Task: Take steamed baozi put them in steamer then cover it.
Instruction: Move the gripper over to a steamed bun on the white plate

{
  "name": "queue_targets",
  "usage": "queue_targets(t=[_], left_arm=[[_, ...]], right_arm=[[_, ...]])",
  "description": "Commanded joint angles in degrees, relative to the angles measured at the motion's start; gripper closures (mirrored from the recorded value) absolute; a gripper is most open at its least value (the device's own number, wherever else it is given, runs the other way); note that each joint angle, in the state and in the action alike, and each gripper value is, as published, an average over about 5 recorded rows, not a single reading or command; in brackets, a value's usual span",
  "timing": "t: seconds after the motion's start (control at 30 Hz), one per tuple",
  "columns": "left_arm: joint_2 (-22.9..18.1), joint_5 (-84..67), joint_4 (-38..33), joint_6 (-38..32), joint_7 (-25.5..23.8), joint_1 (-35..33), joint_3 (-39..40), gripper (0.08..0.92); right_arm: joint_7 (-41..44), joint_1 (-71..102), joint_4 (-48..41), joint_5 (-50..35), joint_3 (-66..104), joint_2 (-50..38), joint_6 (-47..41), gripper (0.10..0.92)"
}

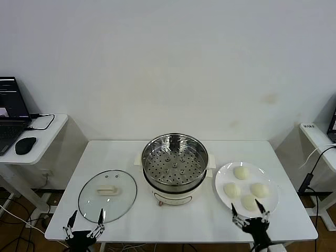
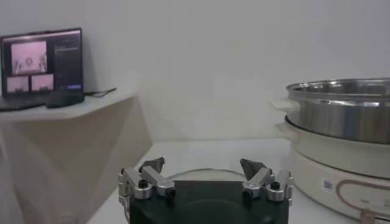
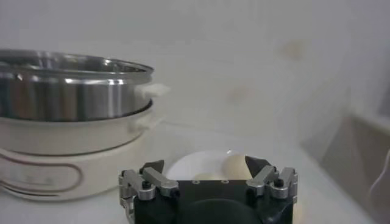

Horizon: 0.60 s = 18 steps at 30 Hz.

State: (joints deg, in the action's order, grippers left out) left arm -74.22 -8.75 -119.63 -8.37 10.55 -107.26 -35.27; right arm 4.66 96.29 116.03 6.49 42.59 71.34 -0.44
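Ahead of both my grippers, progress: nothing of the task was done yet; the tray held no buns, all four sat on their plate, and the lid lay off to one side, so every pick, every placing and the covering remained, as I judged it.
Table (image 1: 178,223): it carried everything, with my two grippers at its near edge.
Steamer (image 1: 175,160): it stood open at the table's middle, ahead of me and between my two grippers, its perforated tray bare; it lay forward and to the right of my left gripper, forward and to the left of my right one.
Cover (image 1: 107,195): it lay flat on the table just ahead of my left gripper, handle up, beside the steamer and apart from it.
Plate (image 1: 223,176): it sat right of the steamer, directly ahead of my right gripper.
Steamed baozi (image 1: 241,172): four lay on the plate, the nearest one just beyond my right fingertips and untouched.
Left gripper (image 1: 84,221): its fingers were spread and empty, well above the near table edge.
Right gripper (image 1: 251,212): its fingers were spread too, grasping nothing, reaching over the plate's near rim.
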Motion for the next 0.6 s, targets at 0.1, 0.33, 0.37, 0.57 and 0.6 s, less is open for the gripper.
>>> queue_targets(t=[0.1,0.33,0.37,0.57,0.6], left_arm=[[0.7,2.6,-0.2,2.3,-0.7,2.0,-2.3,0.177],[0.4,3.9,0.1,2.4,-0.6,2.1,-2.5,0.177],[0.3,4.1,0.1,2.4,-0.6,2.2,-2.5,0.177],[-0.1,4.9,-0.2,2.4,-0.3,2.5,-2.5,0.177],[-0.1,4.8,-0.2,2.4,-0.2,2.5,-2.7,0.177]], right_arm=[[6.5,-8.6,-4.0,19.7,5.3,-14.8,-2.5,0.203],[18.4,-16.9,-11.3,21.0,2.0,-29.4,-2.7,0.203],[20.5,-18.7,-12.5,20.7,0.6,-31.8,-2.7,0.203],[30.6,-31.8,-19.0,15.2,-12.4,-43.2,-4.9,0.203],[32.2,-34.0,-20.2,14.2,-14.8,-44.3,-5.4,0.203]])
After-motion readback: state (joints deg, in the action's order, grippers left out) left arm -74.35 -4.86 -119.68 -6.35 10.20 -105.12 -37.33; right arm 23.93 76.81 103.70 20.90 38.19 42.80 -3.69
